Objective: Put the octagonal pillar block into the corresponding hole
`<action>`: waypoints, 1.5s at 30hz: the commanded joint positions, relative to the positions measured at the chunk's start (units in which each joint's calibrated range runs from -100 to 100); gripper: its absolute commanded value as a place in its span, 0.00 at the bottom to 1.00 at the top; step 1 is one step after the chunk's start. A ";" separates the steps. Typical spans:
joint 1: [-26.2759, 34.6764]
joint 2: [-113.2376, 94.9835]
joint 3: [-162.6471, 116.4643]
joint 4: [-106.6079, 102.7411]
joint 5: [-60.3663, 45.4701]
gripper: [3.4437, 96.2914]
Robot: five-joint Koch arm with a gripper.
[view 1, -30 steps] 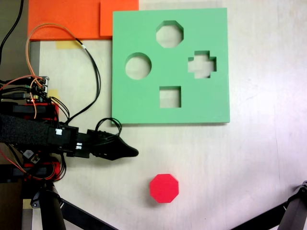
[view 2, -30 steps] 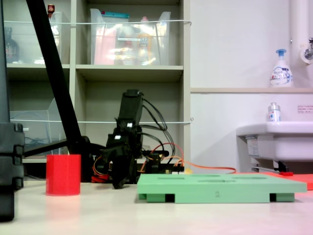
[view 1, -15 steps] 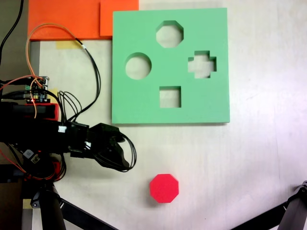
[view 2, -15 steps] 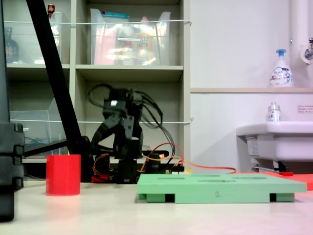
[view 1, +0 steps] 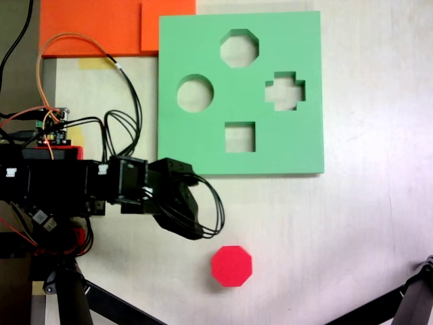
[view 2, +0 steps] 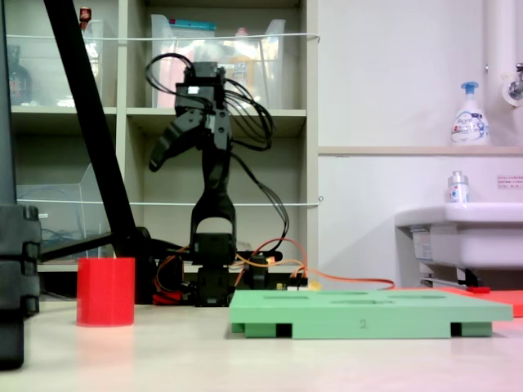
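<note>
Nearest the camera in the second exterior view we see the octagonal pillar block (view 2: 105, 291), bright red, standing upright on the pale table (view 2: 245, 359) at the second exterior view's left; in the first exterior view it sits low in the picture, well apart from the green foam board (view 1: 203, 145) and alone on the bare tabletop. A little farther back and to the second exterior view's right lies that board, flat on the table, and from above we make out its four cutouts: round, square, cross-shaped, and the corresponding hole (view 1: 239, 48), eight-sided, near the board's far edge. Behind the board stands the arm, raised high, with the gripper (view 2: 163, 149) lifted well above the table and holding nothing; whether its jaws are parted or closed we cannot tell. In the first exterior view the gripper (view 1: 193, 220) hangs just up and left of the block. Farthest back are shelves (view 2: 221, 121) and a sink (view 2: 462, 233).
</note>
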 commanded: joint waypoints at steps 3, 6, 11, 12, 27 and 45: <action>0.39 5.00 3.06 -1.96 1.76 0.93; 0.34 9.61 2.96 -1.96 1.86 0.98; 0.24 15.47 2.77 -1.96 1.86 0.98; 0.24 16.59 2.67 -1.96 1.86 0.98; -2.44 28.32 -0.42 -1.09 0.29 0.97; -8.06 56.12 16.82 2.09 -2.74 0.97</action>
